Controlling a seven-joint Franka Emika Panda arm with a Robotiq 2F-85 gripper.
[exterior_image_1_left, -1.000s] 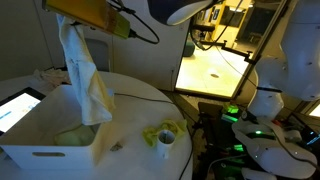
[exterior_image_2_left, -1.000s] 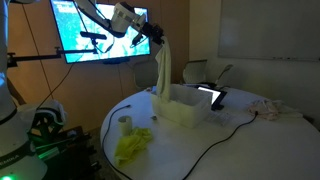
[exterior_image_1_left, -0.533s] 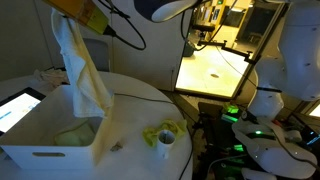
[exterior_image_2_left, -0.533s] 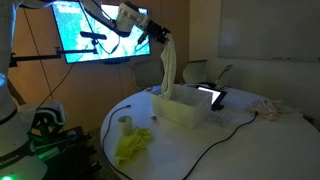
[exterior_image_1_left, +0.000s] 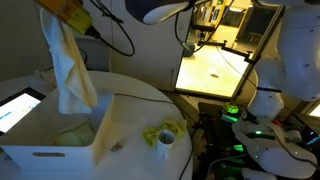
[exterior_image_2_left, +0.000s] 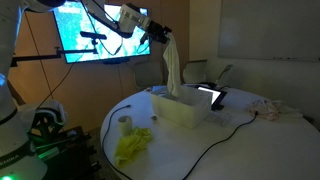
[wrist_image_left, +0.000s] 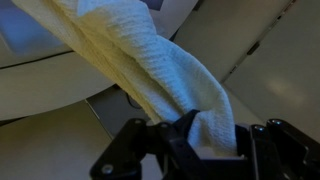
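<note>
Exterior views: towel (exterior_image_2_left: 172, 68) above white table (exterior_image_2_left: 270, 150); dim lab

No lettering can be read on the wall screen (exterior_image_2_left: 70, 45) (it is too blurred).

Single items all round, with four cloths in total.
One table (exterior_image_1_left: 140, 95), one white bin (exterior_image_1_left: 60, 152), one small cup (exterior_image_1_left: 165, 141), one lit tablet (exterior_image_1_left: 18, 108) and one wall screen (exterior_image_2_left: 100, 30); the cloths are one hanging pale towel (exterior_image_1_left: 70, 65), one crumpled cloth (exterior_image_1_left: 75, 132) in the bin, one yellow-green rag (exterior_image_1_left: 178, 126) and one crumpled pinkish cloth on the table.
</note>
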